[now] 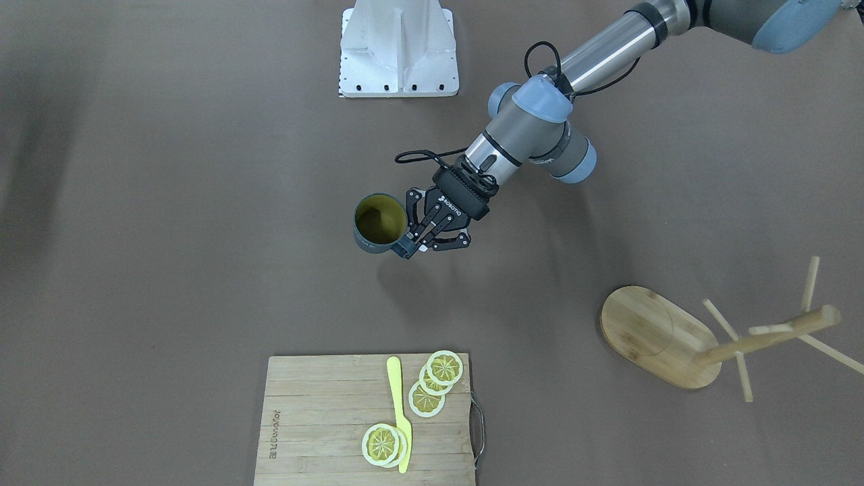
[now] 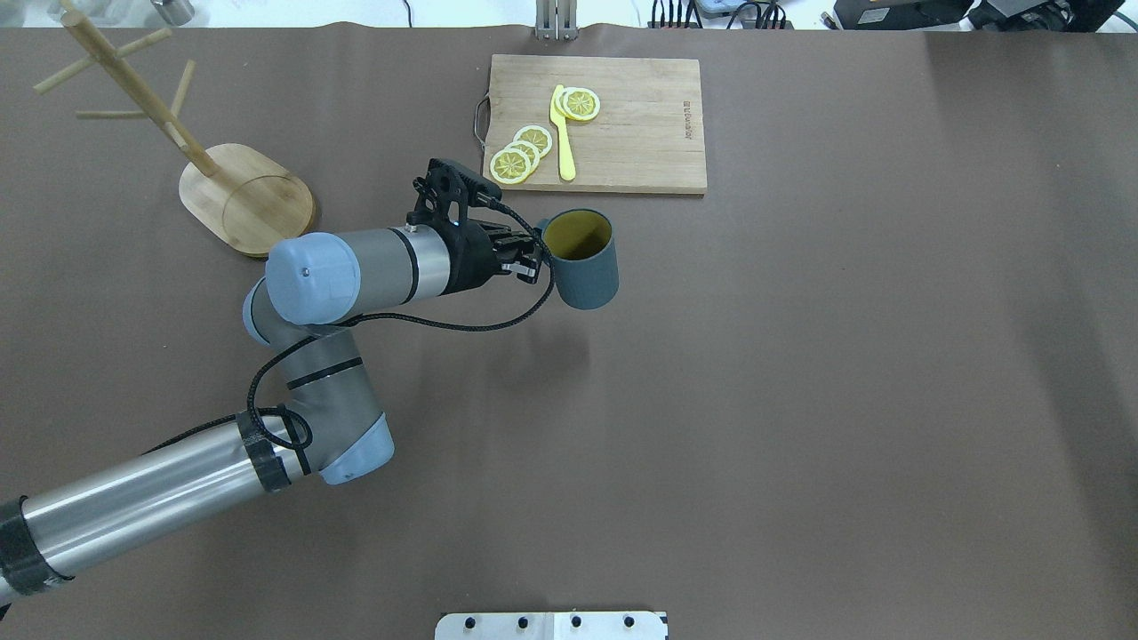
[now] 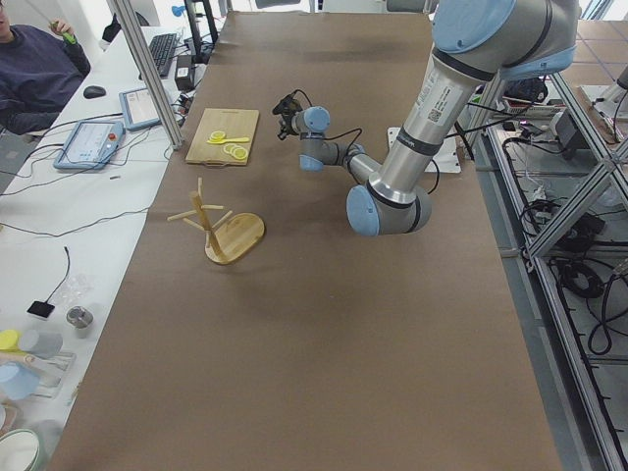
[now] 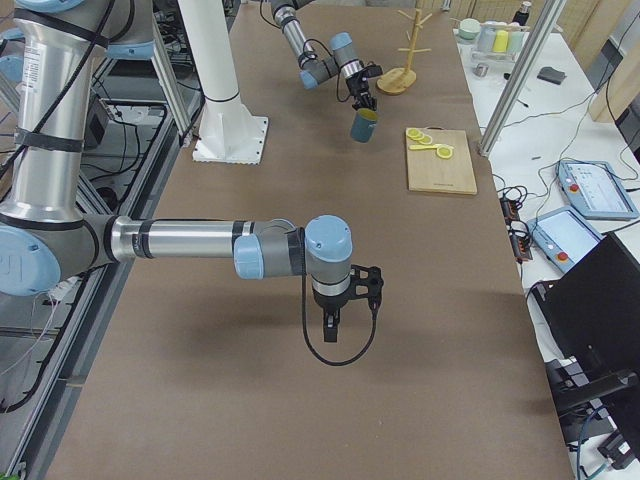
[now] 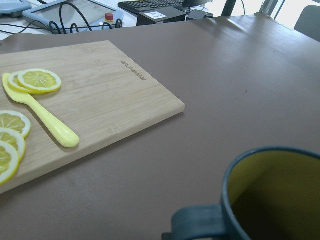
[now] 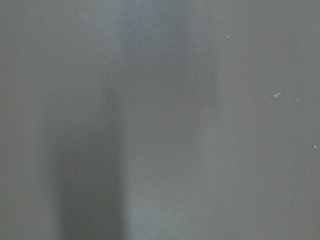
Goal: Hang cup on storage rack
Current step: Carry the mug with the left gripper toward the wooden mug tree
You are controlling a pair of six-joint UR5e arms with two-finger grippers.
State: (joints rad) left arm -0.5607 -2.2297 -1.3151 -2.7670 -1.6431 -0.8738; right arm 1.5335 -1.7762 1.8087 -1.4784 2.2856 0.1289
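The slate-blue cup (image 1: pixel 379 226) with a yellowish-olive inside is upright, mouth up, and held above the table; its shadow lies below it. My left gripper (image 1: pixel 410 244) is shut on the cup's handle. The same shows in the overhead view, with the cup (image 2: pixel 582 262) at the gripper (image 2: pixel 538 258). The left wrist view shows the cup's rim and handle (image 5: pixel 270 200) up close. The bamboo storage rack (image 1: pixel 655 334) stands apart, on my left side (image 2: pixel 249 200), with bare pegs. My right gripper (image 4: pixel 332 325) shows only in the exterior right view; I cannot tell its state.
A wooden cutting board (image 2: pixel 622 124) with lemon slices (image 2: pixel 524 151) and a yellow knife (image 2: pixel 564 142) lies just beyond the cup. A white mount plate (image 1: pixel 398 47) sits at the robot's edge of the brown table.
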